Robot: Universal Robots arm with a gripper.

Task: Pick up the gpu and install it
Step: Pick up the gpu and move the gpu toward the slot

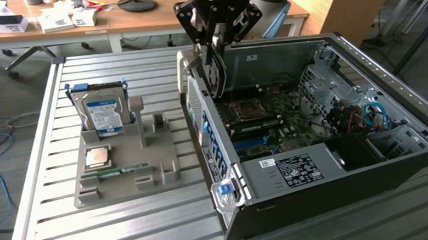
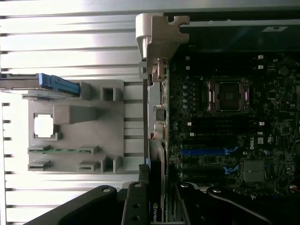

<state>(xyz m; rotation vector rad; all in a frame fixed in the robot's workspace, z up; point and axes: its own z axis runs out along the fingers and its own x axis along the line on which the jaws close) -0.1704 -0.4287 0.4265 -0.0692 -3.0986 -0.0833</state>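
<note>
So, gripper (image 1: 212,47): black, closed narrow on the gpu, pinching its upper edge from both sides.
gripper marking: "ROBOTIQ" in white on the body, seen in the exterior view.
gpu (image 1: 215,73): held upright and edge-on, hanging inside the open computer case (image 1: 388,83), close along its rear wall and above the motherboard.
gpu contact with board: cannot tell.
gpu marking: "NVIDIA" print (image 2: 154,214) with logo, readable on the card between the fingers (image 2: 136,206) in the wrist view.
motherboard (image 1: 268,114): dark, lying flat in the case, with a bare CPU socket (image 2: 228,95) and a blue slot (image 2: 206,151); white print beside the slots looks like "DELL".
case sticker (image 1: 299,169): white and black, on the grey box inside the case; text too small to read.
fixture (image 1: 139,157): grey holder block on the slatted metal table (image 1: 50,216), to the exterior view's left of the case.
hard drive (image 1: 103,112): upright in the fixture, blue-white label, text unreadable.
memory stick (image 1: 118,170): green, flat in a fixture slot.
processor chip (image 1: 99,157): square, flat in the fixture, just beside the memory stick.
</note>
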